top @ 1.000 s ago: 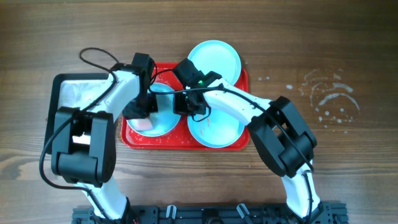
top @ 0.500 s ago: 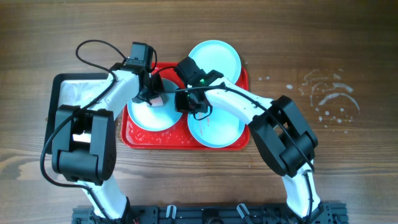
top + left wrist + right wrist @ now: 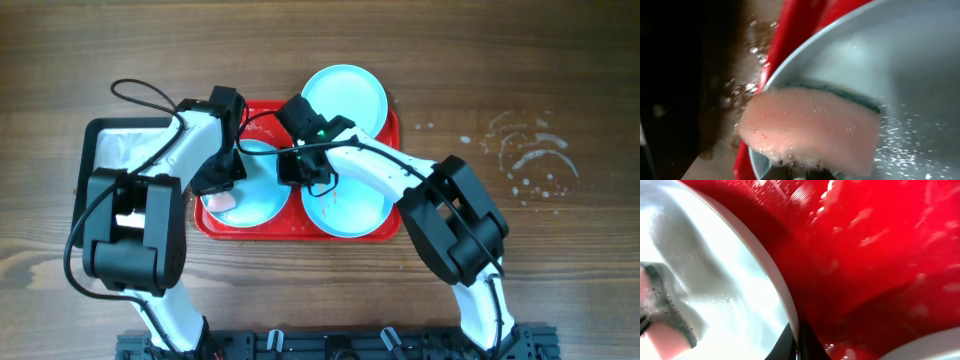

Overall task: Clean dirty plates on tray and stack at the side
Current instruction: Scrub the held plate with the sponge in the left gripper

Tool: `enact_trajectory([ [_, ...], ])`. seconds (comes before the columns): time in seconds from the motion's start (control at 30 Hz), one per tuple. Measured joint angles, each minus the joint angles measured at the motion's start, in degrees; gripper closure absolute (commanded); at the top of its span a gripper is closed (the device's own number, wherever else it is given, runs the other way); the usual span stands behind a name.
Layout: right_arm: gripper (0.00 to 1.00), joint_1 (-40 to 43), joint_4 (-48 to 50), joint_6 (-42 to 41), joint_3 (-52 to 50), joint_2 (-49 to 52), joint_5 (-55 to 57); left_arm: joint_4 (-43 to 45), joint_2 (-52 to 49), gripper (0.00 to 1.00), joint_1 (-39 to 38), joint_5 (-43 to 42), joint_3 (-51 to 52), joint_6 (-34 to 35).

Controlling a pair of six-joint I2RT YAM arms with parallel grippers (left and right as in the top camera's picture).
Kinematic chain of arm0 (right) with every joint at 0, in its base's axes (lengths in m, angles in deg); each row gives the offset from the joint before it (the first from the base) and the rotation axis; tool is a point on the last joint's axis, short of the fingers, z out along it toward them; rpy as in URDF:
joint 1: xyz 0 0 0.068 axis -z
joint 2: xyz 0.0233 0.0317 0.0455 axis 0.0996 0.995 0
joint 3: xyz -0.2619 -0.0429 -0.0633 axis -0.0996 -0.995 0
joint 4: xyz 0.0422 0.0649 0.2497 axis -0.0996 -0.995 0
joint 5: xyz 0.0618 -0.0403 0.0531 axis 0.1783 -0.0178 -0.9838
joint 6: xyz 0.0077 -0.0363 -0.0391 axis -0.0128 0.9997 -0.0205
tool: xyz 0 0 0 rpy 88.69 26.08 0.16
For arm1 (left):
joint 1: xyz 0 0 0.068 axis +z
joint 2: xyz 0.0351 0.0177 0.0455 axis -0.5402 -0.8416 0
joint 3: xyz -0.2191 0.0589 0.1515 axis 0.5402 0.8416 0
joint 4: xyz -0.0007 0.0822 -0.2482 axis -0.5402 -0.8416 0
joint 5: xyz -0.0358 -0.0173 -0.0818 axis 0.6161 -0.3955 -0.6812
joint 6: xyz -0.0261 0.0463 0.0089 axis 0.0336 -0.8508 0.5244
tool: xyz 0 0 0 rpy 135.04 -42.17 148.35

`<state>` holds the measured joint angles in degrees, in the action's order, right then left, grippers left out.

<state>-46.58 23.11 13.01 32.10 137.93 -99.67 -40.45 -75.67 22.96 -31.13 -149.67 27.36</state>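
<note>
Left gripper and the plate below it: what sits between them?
A sudsy pink sponge, pressed against the plate near its rim. The left wrist view shows it best.

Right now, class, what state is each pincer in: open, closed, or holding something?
Left pincer: closed on the pink sponge, on the left plate.
Right pincer: closed on that plate's rim.
</note>
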Motion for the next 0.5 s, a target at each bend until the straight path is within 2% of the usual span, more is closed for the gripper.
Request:
enact_trajectory([
  [0.13, 0.96, -0.15, -0.11, 0.0, 0.0, 0.0, -0.04, -0.15, -0.02, 0.96, -0.07, 0.33, 0.17, 1.75],
  [0.27, 0.96, 0.11, -0.24, 0.0, 0.0, 0.0, 0.17, 1.49, 0.0, 0.96, -0.74, -6.78, 0.37, -7.26],
  [0.5, 0.96, 0.17, -0.24, 0.0, 0.0, 0.0, 0.15, -2.14, 0.0, 0.96, -3.39, -17.81, 0.33, -14.73],
])
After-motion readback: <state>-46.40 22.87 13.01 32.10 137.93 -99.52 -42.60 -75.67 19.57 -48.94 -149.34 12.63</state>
